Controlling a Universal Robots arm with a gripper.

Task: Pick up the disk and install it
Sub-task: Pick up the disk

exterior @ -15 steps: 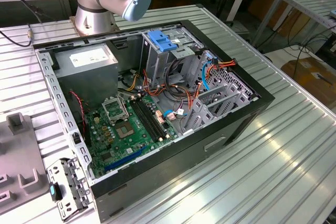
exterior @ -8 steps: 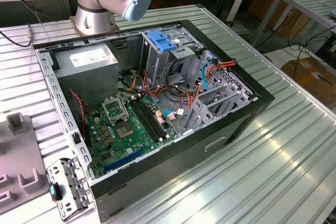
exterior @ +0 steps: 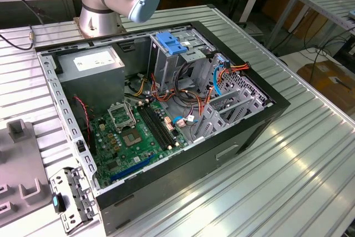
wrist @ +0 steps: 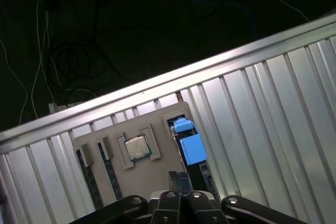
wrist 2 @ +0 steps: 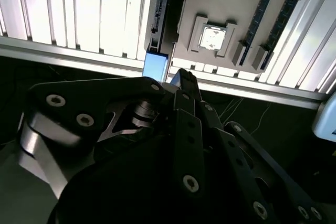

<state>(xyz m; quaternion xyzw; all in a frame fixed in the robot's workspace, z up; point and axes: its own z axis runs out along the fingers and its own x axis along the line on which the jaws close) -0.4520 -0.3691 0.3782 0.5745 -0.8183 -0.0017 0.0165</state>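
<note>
The gripper [wrist: 178, 176] [wrist 2: 184, 78] had its fingers pressed together on nothing in both wrist views, hanging near the disk [wrist: 191, 149] [wrist 2: 169, 14] without touching it. The disk stood on edge in a slot at the rim of the grey parts tray [wrist: 152, 119], just beside the CPU [wrist: 137, 148]. In the exterior view the open PC case [exterior: 166, 176] sat mid-frame on the tabletop [exterior: 288, 170].

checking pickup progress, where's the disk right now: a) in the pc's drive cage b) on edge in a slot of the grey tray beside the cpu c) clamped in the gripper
b: in the first wrist view the disk stands in a slot of the grey tray next to the cpu, while the shut gripper holds nothing.
</note>
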